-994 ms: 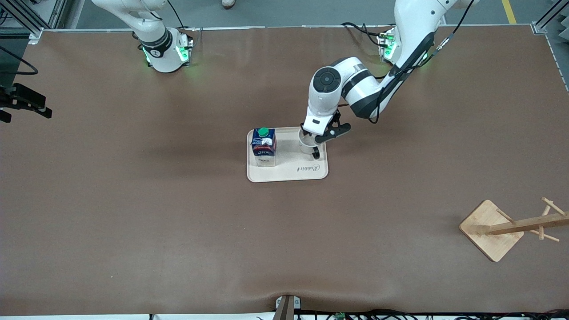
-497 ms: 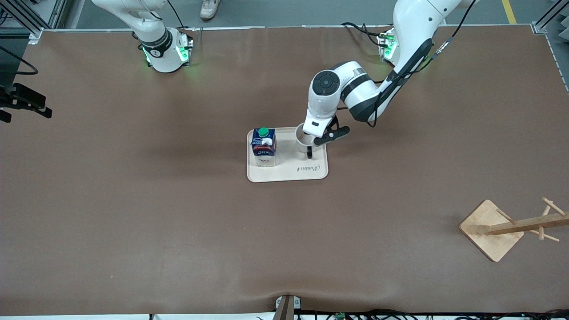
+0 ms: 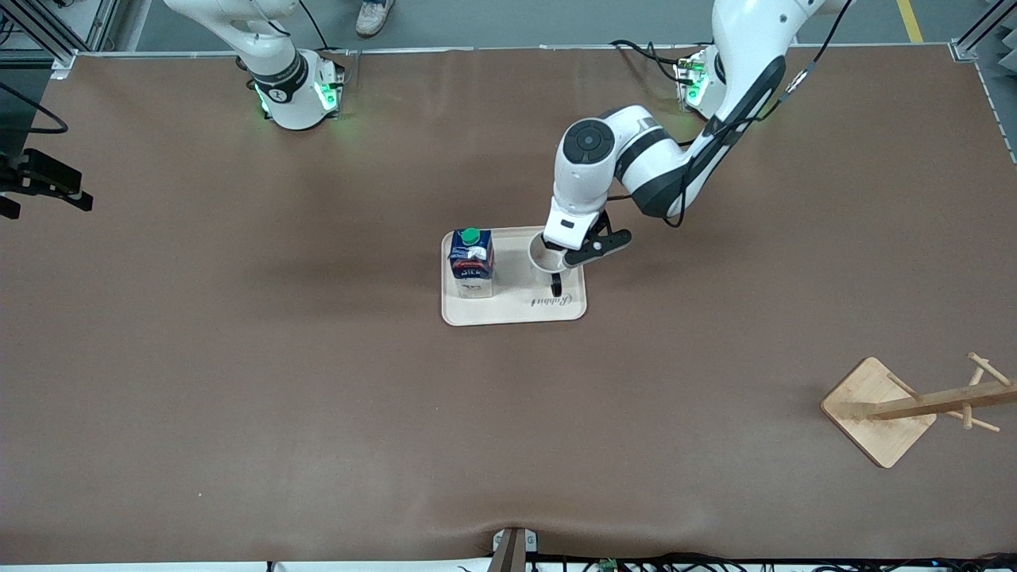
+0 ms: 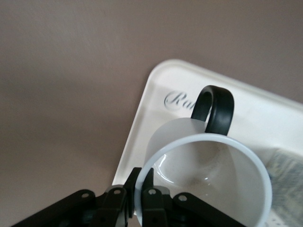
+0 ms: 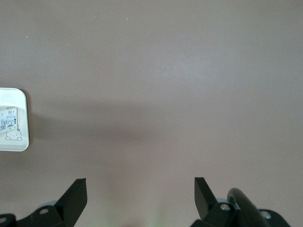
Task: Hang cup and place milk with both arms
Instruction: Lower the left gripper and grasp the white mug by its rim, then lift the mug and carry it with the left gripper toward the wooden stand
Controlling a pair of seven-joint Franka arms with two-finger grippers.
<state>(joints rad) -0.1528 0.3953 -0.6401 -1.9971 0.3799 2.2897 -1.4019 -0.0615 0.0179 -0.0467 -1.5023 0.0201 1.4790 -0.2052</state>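
The rack (image 3: 878, 411) stands nearest the front camera, at the left arm's end, partly cut off. Farther back, on the tray (image 3: 485, 312), the milk (image 3: 471, 256) stands beside the cup (image 3: 545, 253), whose rim is pinched by the closed left gripper (image 4: 138, 195). A vertical, untilted lift is advised. The right gripper (image 5: 140, 194), wide open and empty, waits over bare table. The cup's face is hidden.

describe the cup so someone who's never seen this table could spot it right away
Near the middle of the brown table lies a pale tray. The cup is over the tray's end toward the left arm, its rim pinched by the left gripper. Unlike the dark-blue milk beside it, it is white, round and open-topped, with a black loop handle.
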